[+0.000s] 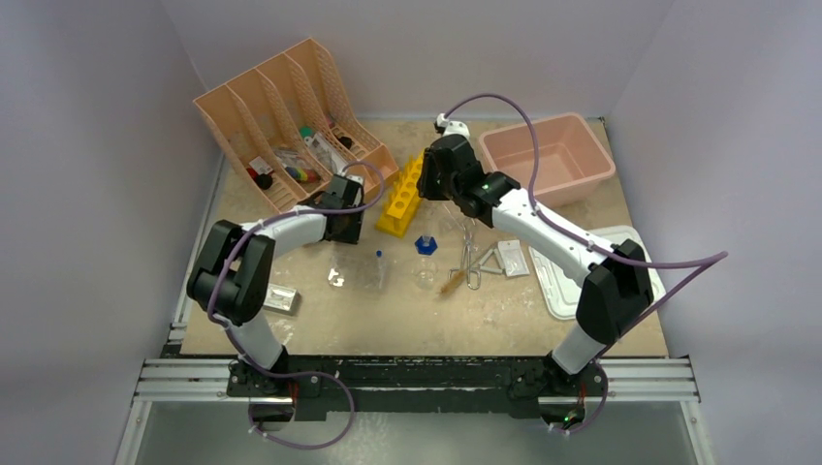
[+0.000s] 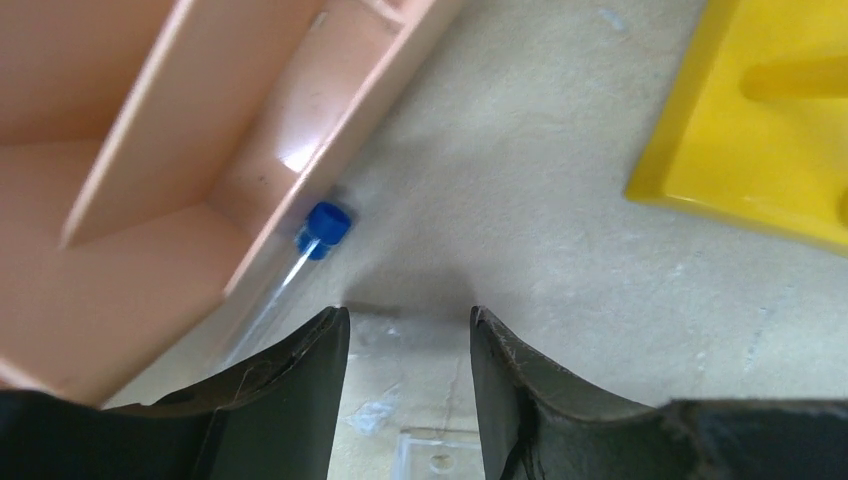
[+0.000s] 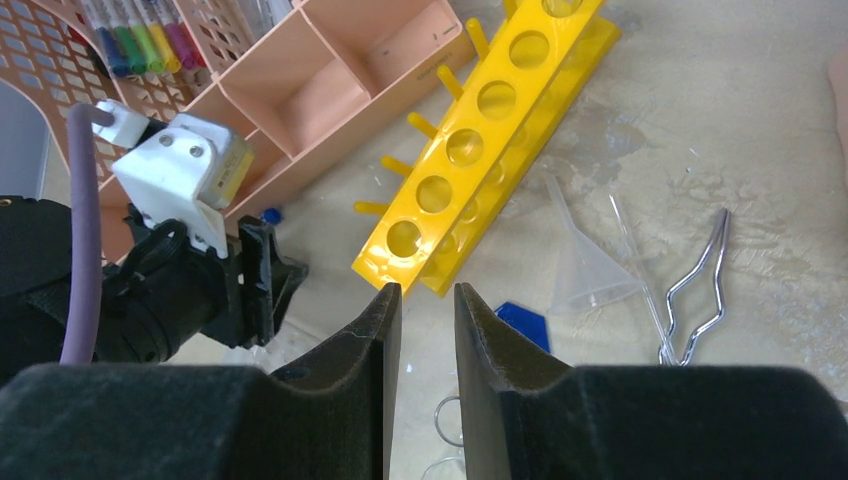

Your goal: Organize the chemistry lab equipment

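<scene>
- Top view: shows left gripper [image 1: 346,225] at the near corner of the peach organizer [image 1: 281,107], right gripper [image 1: 436,184] above the yellow test-tube rack [image 1: 400,199].
- Left wrist: shows fingers parted and empty; finds a blue-capped clear tube [image 2: 318,235] just ahead-left, lying against the organizer wall. Probably light, slick and crushable; best pinched across the barrel below the cap.
- Right wrist: shows fingers narrowly parted, empty; metal tongs [image 3: 700,280] ahead-right, stiff, best taken across both wires.
</scene>
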Motion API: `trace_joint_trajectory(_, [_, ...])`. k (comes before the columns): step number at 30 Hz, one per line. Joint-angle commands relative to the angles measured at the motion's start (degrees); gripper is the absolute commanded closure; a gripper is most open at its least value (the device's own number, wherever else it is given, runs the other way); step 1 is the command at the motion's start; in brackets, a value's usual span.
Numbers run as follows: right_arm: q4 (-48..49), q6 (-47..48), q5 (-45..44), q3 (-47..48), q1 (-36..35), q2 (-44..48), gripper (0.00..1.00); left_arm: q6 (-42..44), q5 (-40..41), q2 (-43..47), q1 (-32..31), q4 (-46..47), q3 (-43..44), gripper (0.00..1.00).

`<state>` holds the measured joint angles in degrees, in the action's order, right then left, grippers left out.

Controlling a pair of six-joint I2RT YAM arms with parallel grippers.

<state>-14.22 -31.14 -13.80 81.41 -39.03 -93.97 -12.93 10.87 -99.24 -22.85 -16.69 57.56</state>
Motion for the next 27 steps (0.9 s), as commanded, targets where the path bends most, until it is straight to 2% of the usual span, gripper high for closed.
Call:
trace_joint_trajectory(1, [1.9,-0.9,0.1,-0.8,0.2,3.5,0.72,2.2,12.7,4.1,-1.1,2.1,-0.7,0.53])
trace_joint_trajectory(2, [2.1,-0.9,0.1,-1.1,0.2,3.8,0.72,4.0,18.0,4.3,-1.7,2.3,-1.0,0.53])
trace_joint_trajectory(5, [2.2,-0.8,0.2,-1.6,0.2,4.1,0.71,7.6,26.1,4.1,-2.9,4.6,-2.3,0.53])
trace_joint_trajectory(11, [1.7,0.4,0.3,-1.3,0.2,4.3,0.71,11.9,27.9,1.6,-3.2,7.5,-2.8,0.52])
trace_joint_trajectory(17, [0.2,1.5,0.7,0.2,0.1,3.8,0.71,14.4,25.2,-0.8,-2.6,8.4,-2.4,0.47])
trace_joint_trajectory(24, [-0.3,1.9,0.3,1.0,0.2,3.2,0.71,13.4,18.1,-3.4,-0.7,6.6,-0.5,0.45])
trace_joint_trajectory(27, [-0.4,1.9,-0.1,1.3,0.2,3.0,0.71,10.6,11.6,-3.7,1.9,5.2,0.4,0.43])
